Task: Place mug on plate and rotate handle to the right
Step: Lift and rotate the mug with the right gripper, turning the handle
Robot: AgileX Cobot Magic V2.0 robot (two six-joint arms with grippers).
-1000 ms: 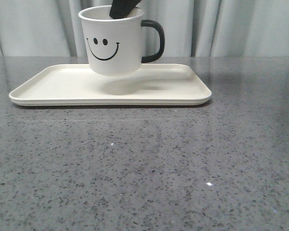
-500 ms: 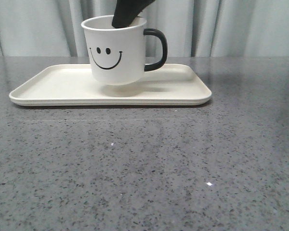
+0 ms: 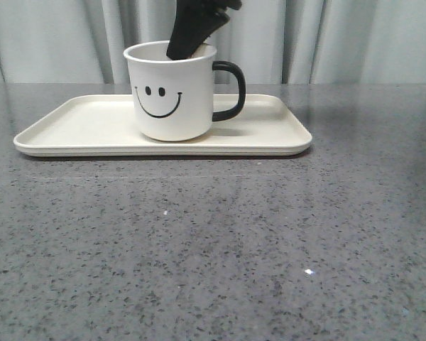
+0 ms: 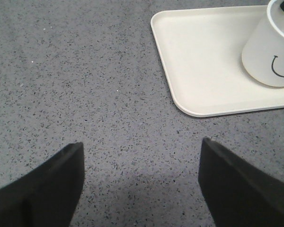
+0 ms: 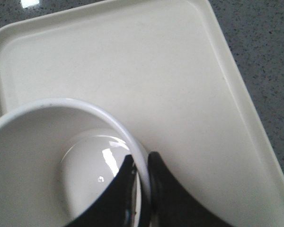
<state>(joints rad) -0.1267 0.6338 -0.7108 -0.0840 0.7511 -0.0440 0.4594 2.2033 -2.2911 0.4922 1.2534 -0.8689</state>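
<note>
So rn the mug [image 3: 172, 92] is sitting upright on the plate [image 3: 78, 131], base looks flat on the tray floor, roughly mid-plate and a bit toward the near edge. Smiley faces the front cam.

Right gripper [image 5: 141, 176] is pinched on the mug's wall, one finger inside the cup, one outside, rim sandwiched between them w/ basically no gap. In the front view it comes down into the mouth of the mug from about 1 o'clock. So it's closed on the mug rim, not let go.

Left gripper [image 4: 141, 182] is wide open, holding nothing, hanging over bare table [image 4: 85, 85]. From its wrist cam the plate corner and mug sit off at about 1–2 o'clock, well apart. So the right arm is way nearer, it's literally on the thing.

The bit that matters: the handle [image 3: 231, 89] sticks out of the mug at 3 o'clock in the front view, i.e. toward the robot's right. Mug's long axis is vertical, so any handle fix would be a twist about that axis. Imo no twist looks needed, handle already points right and the mug's on the plate.

Guess the next thing is just opening the fingers and lifting straight up, w/o dragging the rim and nudging the handle off 3 o'clock.
</note>
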